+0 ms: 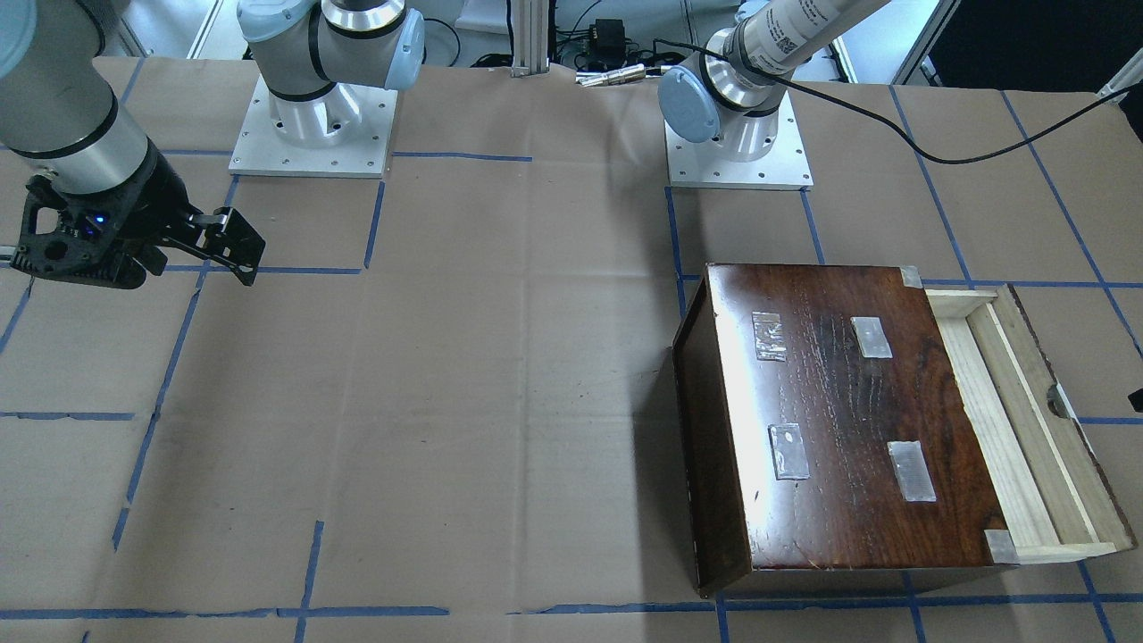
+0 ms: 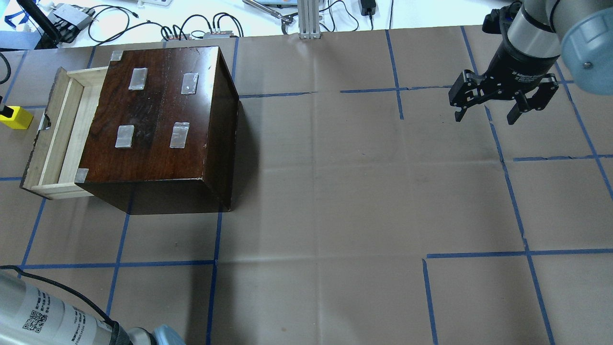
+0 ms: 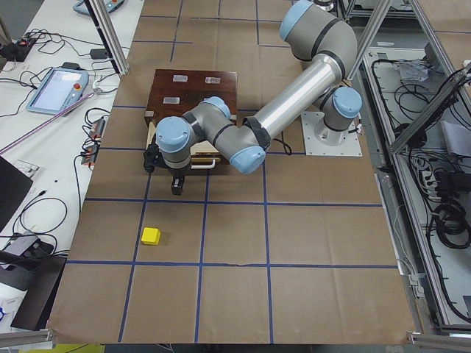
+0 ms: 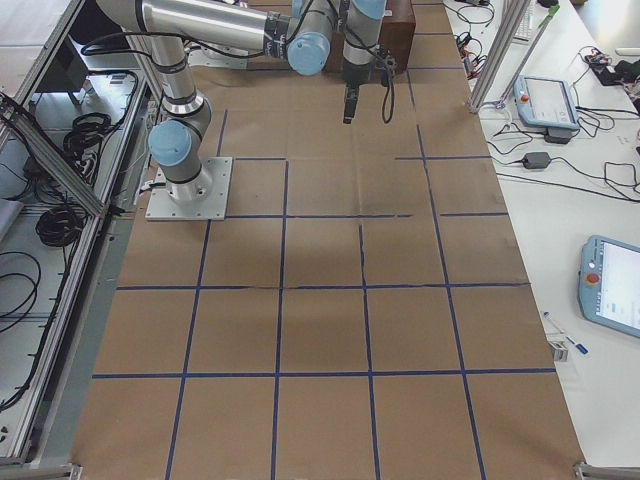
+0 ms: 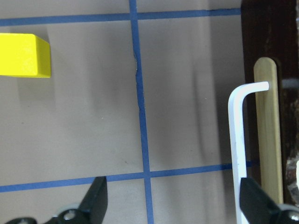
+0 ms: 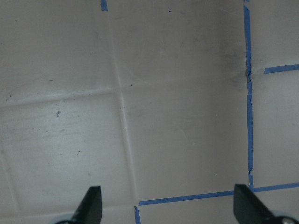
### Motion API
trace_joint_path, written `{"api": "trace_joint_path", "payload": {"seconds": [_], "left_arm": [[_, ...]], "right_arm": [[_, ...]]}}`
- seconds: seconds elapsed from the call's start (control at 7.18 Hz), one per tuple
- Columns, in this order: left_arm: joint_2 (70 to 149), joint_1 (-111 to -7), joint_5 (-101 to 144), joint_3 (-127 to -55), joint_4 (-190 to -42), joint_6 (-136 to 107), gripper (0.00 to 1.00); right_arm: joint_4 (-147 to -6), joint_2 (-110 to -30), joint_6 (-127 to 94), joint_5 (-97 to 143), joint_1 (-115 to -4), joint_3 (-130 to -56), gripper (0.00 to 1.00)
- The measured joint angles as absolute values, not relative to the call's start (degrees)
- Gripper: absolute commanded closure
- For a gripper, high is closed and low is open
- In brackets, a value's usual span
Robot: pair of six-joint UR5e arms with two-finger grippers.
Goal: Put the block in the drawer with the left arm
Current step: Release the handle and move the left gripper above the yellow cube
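Observation:
The yellow block (image 3: 151, 235) lies on the paper-covered table, out in front of the open drawer (image 2: 57, 139); it also shows in the overhead view (image 2: 15, 118) and the left wrist view (image 5: 23, 55). The drawer is pulled out of the dark-brown box (image 2: 158, 115) and looks empty. My left gripper (image 5: 177, 205) is open and empty. It hangs above the table (image 3: 165, 173) between the drawer's front and the block, beside the white handle (image 5: 237, 140). My right gripper (image 2: 485, 117) is open and empty, far from the box.
Blue tape lines cross the brown paper. In the front-facing view the box (image 1: 848, 420) and drawer (image 1: 1018, 429) sit at the right, and my right gripper (image 1: 234, 254) is at the far left. Cables and tablets lie beyond the table's edges.

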State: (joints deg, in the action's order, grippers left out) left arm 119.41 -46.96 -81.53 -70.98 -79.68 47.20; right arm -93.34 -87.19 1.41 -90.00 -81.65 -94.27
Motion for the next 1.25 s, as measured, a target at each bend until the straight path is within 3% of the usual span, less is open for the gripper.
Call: {"api": "trace_joint_path", "payload": {"seconds": [0.42, 1.25], "left_arm": [[123.99, -46.97, -82.86, -63.86, -79.94, 47.22, 0.01], [143.5, -44.87, -84.93, -34.47, -90.24, 48.95, 0.01]], "right_arm": [[-93.34, -87.19, 1.41, -90.0, -81.65, -94.3, 0.0], [-93.34, -87.19, 1.41, -90.0, -81.65, -94.26, 0.0]]}}
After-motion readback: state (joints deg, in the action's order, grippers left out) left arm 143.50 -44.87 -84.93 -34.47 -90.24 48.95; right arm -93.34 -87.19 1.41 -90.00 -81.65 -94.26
